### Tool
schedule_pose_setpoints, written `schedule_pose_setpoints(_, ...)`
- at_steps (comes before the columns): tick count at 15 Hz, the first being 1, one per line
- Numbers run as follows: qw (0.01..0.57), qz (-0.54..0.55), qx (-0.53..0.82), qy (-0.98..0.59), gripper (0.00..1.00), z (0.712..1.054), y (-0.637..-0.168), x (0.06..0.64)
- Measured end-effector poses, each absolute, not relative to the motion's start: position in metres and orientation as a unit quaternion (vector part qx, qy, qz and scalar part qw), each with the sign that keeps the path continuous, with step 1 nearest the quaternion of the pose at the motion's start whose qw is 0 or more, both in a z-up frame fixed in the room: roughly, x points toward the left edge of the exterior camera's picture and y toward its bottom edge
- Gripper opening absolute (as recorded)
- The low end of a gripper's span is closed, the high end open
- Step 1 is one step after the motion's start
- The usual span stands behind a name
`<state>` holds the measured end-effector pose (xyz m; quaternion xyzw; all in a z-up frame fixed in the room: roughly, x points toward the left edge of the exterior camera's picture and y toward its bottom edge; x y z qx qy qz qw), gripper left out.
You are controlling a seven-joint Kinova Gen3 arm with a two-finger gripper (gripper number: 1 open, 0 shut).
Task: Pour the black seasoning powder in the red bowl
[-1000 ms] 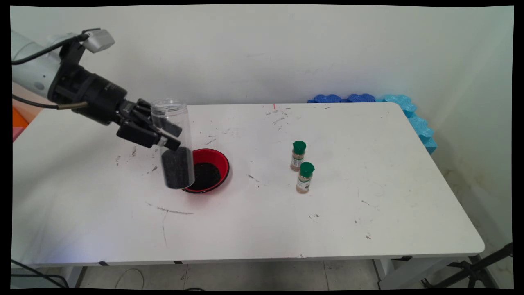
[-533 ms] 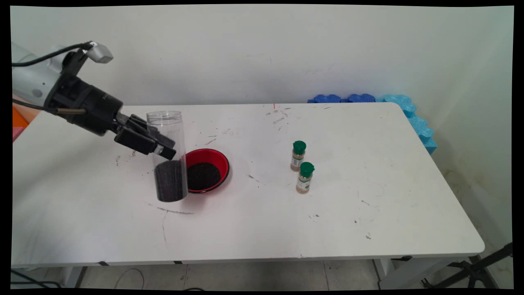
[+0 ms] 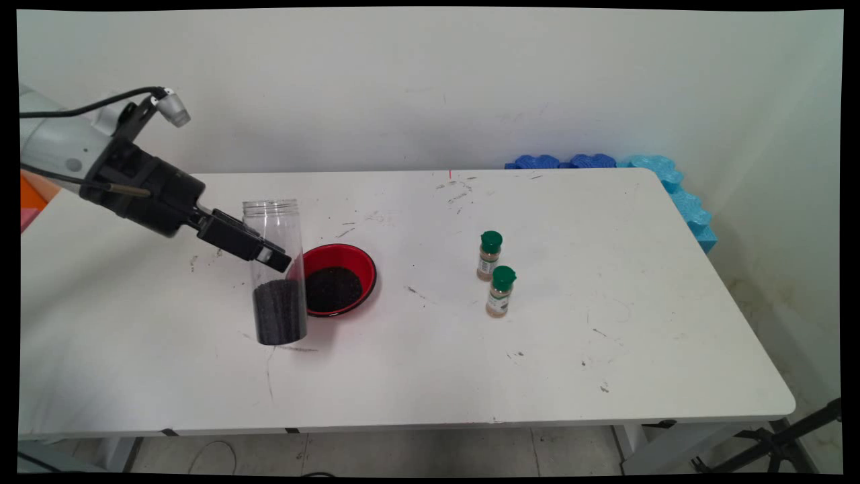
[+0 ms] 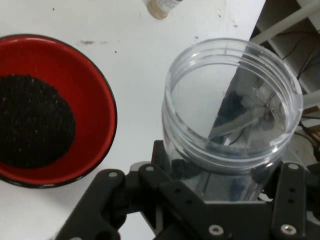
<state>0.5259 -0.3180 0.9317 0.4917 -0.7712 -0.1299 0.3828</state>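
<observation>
Beside the red bowl [image 3: 339, 280], on its left, the gripper [image 3: 272, 255] pinches a clear jar [image 3: 275, 269] at mid-height, the jar upright with its base at or just above the table [image 3: 605, 376]; I cannot tell which. Dark grains fill its lower part, and more lie in the bowl. Two green-capped bottles [image 3: 495, 272] stand well apart to the right. My judgement: keep the jar plumb and the grip firm until the base is flat, and stay clear of the bowl's rim.
</observation>
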Motion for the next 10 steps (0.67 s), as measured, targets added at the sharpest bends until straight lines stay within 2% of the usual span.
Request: schedule_pose_setpoints(10, 0.376, -0.194, 0.603, -0.676, 0.0, 0.916, -0.33, 0.532)
